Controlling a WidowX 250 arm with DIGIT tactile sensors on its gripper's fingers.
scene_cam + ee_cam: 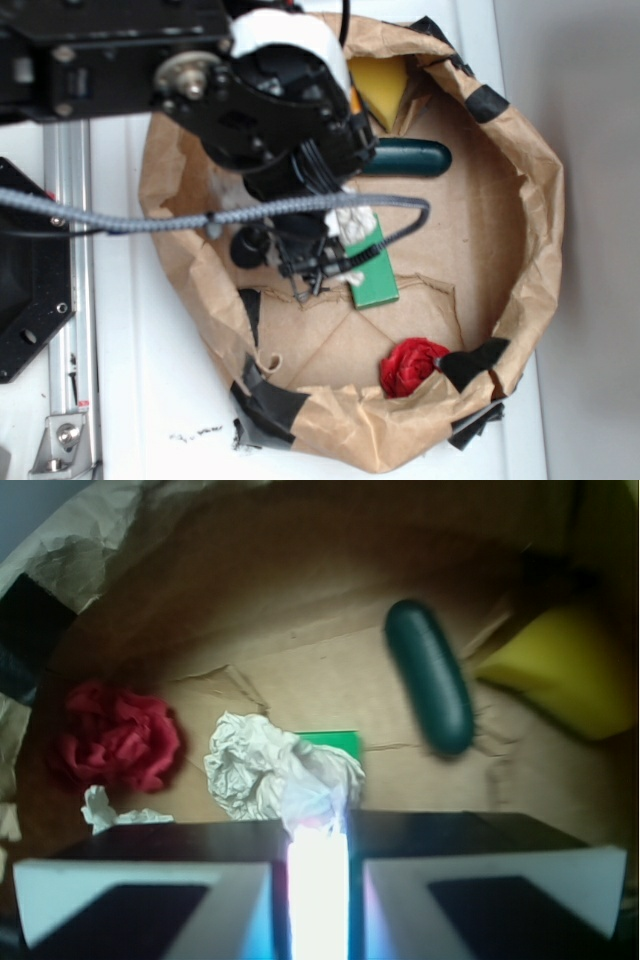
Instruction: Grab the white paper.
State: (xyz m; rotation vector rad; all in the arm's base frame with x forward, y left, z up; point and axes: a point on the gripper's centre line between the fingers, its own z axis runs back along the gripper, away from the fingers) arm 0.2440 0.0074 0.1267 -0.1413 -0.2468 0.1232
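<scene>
The white paper (275,770) is pinched by its near end between the closed jaws of the gripper (318,845), over the green block (335,744). The red wad (120,735) lies apart, untouched. Grasp judged secured.

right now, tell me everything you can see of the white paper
The white paper is a crumpled, off-white tissue-like wad with grey creases. It sits on the green block on the brown paper lining, right of the red wad. Its near end runs between the fingers of the gripper, which look nearly closed on it.
</scene>
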